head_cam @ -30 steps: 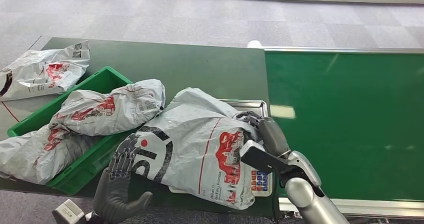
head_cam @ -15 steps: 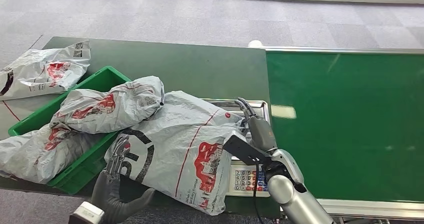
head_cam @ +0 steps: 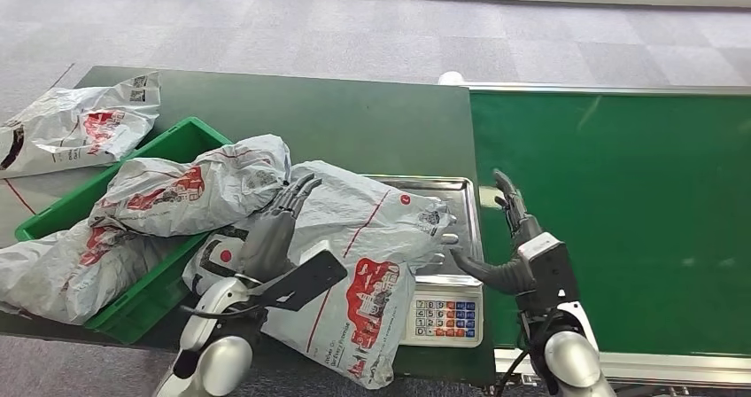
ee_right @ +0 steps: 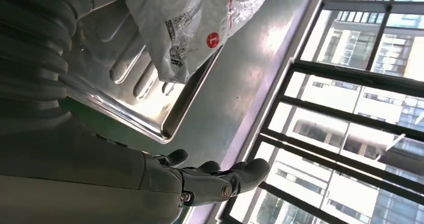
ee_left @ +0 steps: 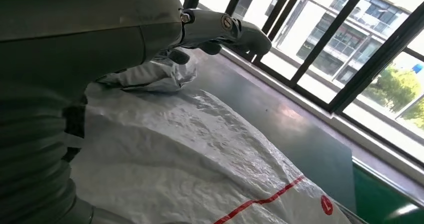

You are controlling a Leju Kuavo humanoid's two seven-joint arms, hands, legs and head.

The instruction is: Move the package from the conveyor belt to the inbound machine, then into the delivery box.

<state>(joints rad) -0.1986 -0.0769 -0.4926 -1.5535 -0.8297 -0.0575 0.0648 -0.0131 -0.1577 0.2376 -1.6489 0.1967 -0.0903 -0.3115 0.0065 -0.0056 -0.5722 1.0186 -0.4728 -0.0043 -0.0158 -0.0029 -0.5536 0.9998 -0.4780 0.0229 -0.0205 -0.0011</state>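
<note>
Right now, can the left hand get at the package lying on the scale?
Probably yes. The left hand is already moving above the package, fingers spread, with nothing between them. The right hand stands open off to the side, clear of it.

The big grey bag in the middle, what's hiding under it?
Under the grey bag sits a scale: its steel tray and keypad stick out. The tray's covered part is hidden.

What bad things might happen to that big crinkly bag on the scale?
The big grey plastic package with red print hangs over the front of the silver scale tray, so it might slide off the table edge. The left hand is moving above it, not gripping, so it may slip. The green plastic box already overflows with grey packages, so another could spill out.
</note>
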